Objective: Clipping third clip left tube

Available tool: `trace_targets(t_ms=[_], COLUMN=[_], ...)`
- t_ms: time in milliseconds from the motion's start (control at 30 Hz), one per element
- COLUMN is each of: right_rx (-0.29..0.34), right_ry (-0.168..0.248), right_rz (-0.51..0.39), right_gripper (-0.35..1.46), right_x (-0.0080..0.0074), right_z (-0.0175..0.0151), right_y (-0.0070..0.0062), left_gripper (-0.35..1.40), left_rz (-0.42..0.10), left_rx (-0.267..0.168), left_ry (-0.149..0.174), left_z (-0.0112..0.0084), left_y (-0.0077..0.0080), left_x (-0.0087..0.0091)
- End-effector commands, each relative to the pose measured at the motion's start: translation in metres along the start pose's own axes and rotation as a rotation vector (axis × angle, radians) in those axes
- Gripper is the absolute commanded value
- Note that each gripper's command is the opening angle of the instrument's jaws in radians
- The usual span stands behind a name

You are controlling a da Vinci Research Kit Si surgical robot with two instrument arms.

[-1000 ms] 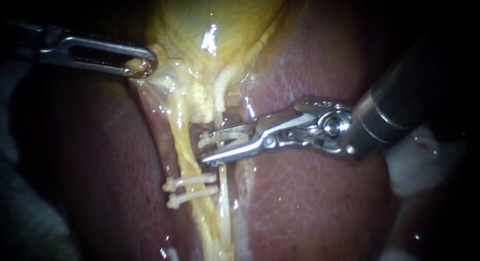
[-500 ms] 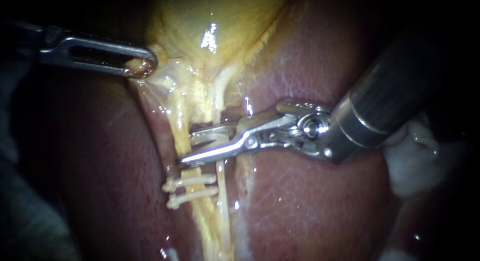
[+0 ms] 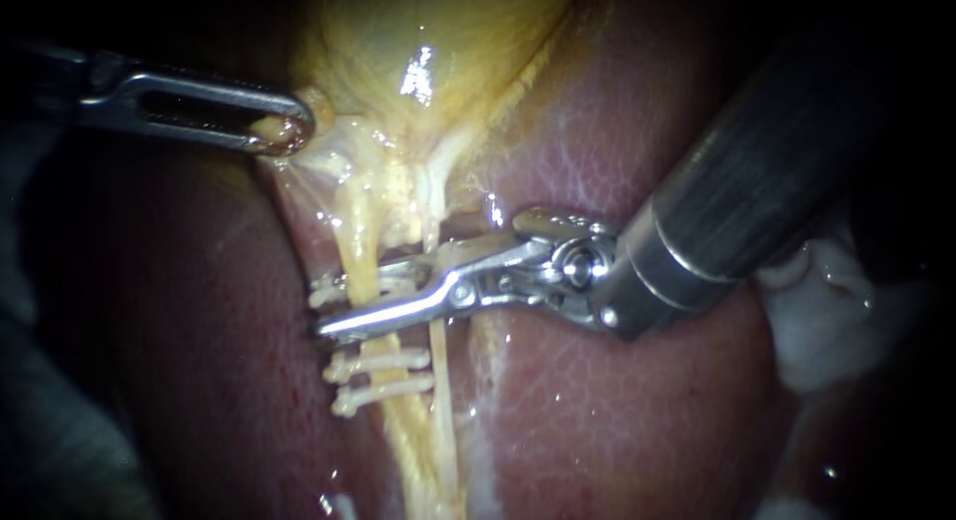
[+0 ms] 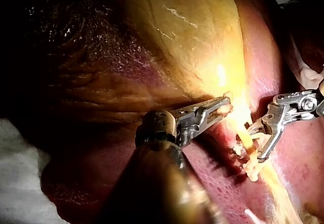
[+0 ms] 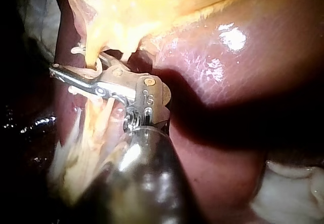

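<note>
**scope_newbie:** Endoscope view first. Where's the left tube sitting?

**bench_rat:** The left tube [image 3: 360,251] is the yellow strand hanging down from the gallbladder [image 3: 428,42] over the liver [image 3: 617,410]. My right instrument [image 3: 337,307] reaches across it. The tube passes between its jaws, which stand a little apart and carry a white clip [image 3: 321,297] whose end pokes out just left of the tube. There are two clips [image 3: 383,361] on the tube just below those jaws. My left instrument [image 3: 284,131] is up and left of the tube's top end, jaws pinched together on a nub of tissue [image 3: 267,130].

**scope_newbie:** And the left wrist view?

**bench_rat:** The left instrument's jaws [image 4: 221,107] are clamped on that pale nub, right beside the tube's upper end. The right instrument [image 4: 260,142] straddles the tube just past it.

**scope_newbie:** Right wrist view?

**bench_rat:** The tube [image 5: 90,62] drops in between the right instrument's jaws [image 5: 71,74], with a narrow gap between them. I can make out the clip's end from there.
</note>
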Motion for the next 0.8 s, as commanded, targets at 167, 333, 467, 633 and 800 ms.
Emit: trace_targets(t_ms=[167, 333, 467, 633, 800], right_rx=[0.021, 0.029, 0.033, 0.035, 0.036], right_ry=[0.015, 0.016, 0.019, 0.019, 0.017], right_rz=[0.005, 0.015, 0.021, 0.023, 0.023], right_gripper=[0.45, 0.43, 0.41, 0.32, 0.1], right_x=[0.0009, 0.0022, 0.003, 0.0032, 0.0031], right_z=[0.0, -0.0002, -0.0004, -0.0006, -0.0009], right_y=[-0.0011, -0.0026, -0.0033, -0.0036, -0.0037], left_gripper=[-0.35, -0.35, -0.35, -0.35, -0.35], left_rz=[0.0, 0.0, 0.0, 0.0, 0.0], left_rx=[0.0, 0.0, 0.0, 0.001, 0.001], left_ry=[0.0, 0.0, 0.0, 0.0, 0.0], left_z=[0.0, 0.0, 0.0, 0.0, 0.0], left_y=[0.0, 0.0, 0.0, 0.0, -0.0001], left_x=[0.0, 0.0, 0.0, 0.0, 0.0])
